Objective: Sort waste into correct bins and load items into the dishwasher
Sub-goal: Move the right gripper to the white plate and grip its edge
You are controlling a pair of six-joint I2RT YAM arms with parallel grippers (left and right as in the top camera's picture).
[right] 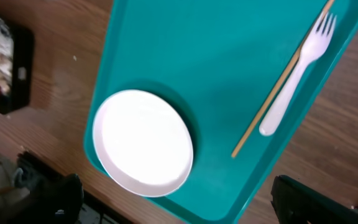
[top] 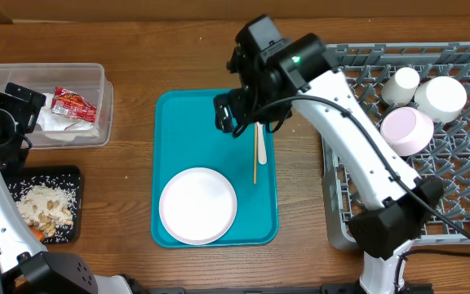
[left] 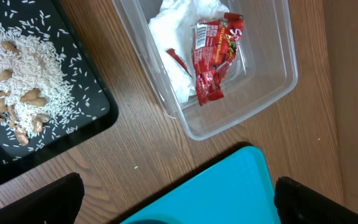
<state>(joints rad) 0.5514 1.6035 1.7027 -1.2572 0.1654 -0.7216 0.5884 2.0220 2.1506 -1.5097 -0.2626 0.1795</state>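
While the left gripper (left: 179, 200) hangs spread and empty, the black tray (left: 97, 111) of rice (left: 23, 68) lies ahead-left, the clear tub (left: 273, 93) holding the red wrapper (left: 213, 59) ahead. The right gripper (right: 179, 200), also spread, has the white plate (right: 143, 142) ahead-left, the fork (right: 294, 84) ahead-right.

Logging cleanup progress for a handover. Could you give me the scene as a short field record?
clear tub: white napkins, red wrapper inside
black tray: rice scraps
teal tray: white plate, fork, wooden stick
dish rack: two bowls, cup
left gripper: open, empty
right gripper: open, over teal tray
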